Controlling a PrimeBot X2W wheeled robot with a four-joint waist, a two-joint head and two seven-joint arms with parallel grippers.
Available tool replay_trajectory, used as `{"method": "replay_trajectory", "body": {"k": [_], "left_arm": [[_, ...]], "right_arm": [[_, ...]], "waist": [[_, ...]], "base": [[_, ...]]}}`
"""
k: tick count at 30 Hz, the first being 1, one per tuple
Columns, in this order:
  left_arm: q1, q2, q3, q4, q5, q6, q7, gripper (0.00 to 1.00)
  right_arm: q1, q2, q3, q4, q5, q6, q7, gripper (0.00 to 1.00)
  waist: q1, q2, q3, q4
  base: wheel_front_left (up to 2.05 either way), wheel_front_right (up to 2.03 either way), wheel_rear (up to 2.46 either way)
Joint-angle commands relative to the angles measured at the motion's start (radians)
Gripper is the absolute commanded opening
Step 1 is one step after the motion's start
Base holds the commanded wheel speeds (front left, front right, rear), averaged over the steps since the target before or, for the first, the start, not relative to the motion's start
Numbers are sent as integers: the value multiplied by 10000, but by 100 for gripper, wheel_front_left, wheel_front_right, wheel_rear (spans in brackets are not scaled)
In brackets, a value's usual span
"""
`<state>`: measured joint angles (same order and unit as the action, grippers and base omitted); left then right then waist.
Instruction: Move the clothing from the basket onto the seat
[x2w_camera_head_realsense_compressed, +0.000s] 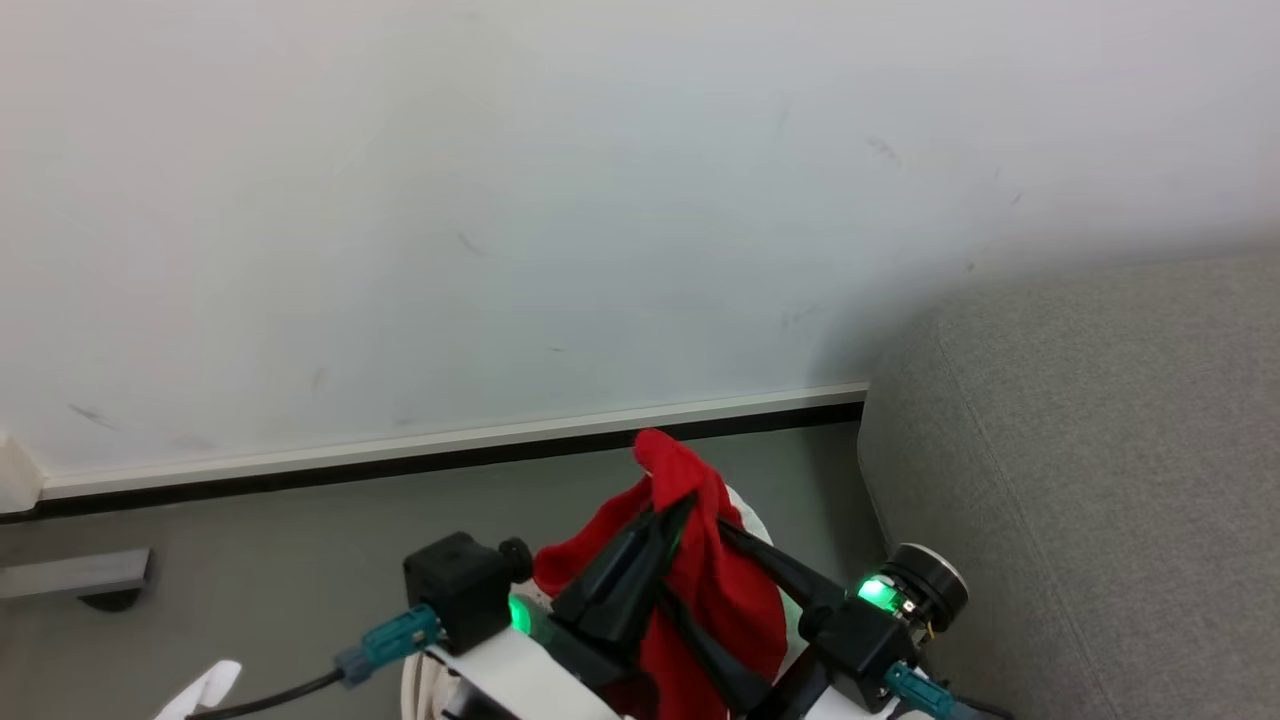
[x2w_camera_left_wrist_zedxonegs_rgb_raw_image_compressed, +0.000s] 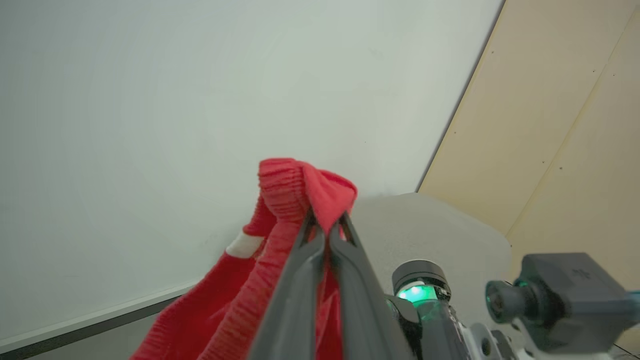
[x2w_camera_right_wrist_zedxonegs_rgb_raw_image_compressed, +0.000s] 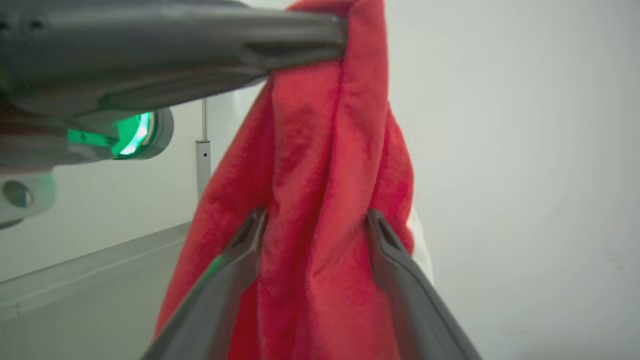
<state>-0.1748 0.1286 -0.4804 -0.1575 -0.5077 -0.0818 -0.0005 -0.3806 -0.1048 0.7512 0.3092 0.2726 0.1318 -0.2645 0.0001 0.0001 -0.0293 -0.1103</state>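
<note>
Nothing legible shows: no word, number, brand or sign reads on the clothing (x2w_camera_head_realsense_compressed: 715, 590), the seat (x2w_camera_head_realsense_compressed: 1100, 480), the wall (x2w_camera_head_realsense_compressed: 500, 200) or the dark camera housing (x2w_camera_left_wrist_zedxonegs_rgb_raw_image_compressed: 575, 295) (a faint mark on its face is too blurred to tell).

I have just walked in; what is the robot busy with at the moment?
The left gripper is shut on the top fold of a red garment and holds it up in the air. The right gripper is open, its fingers on either side of the hanging cloth lower down. The grey seat lies to the robot's right, and the garment is not yet on it.
</note>
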Motion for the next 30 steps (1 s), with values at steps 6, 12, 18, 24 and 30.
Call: {"method": "replay_trajectory", "body": {"k": [6,12,18,24,30], "left_arm": [[177,-49,-348,-66,-119,-101,113,0],[224,90,-262,127,212,94,-205,100],[213,257,-216,505,423,146,-523,100],[80,350,-225,1045,744,195,-1025,100],[-105,269,-441,1558,935,81,-1337,100]], "right_arm": [[-70,361,-8,798,344,-21,2,0],[108,461,-601,732,743,-21,2,0],[303,144,-1713,333,673,-21,-1,0],[372,-169,-2708,-204,408,-21,-1,0],[441,-344,-3300,-505,252,-21,-1,0]], "waist": [[-1,-1,-52,162],[-1,-1,-44,140],[-1,-1,96,-223],[-1,-1,445,-1052],[-1,-1,780,-1891]], "base": [[0,0,0],[0,0,0],[0,0,0],[0,0,0],[0,0,0]]}}
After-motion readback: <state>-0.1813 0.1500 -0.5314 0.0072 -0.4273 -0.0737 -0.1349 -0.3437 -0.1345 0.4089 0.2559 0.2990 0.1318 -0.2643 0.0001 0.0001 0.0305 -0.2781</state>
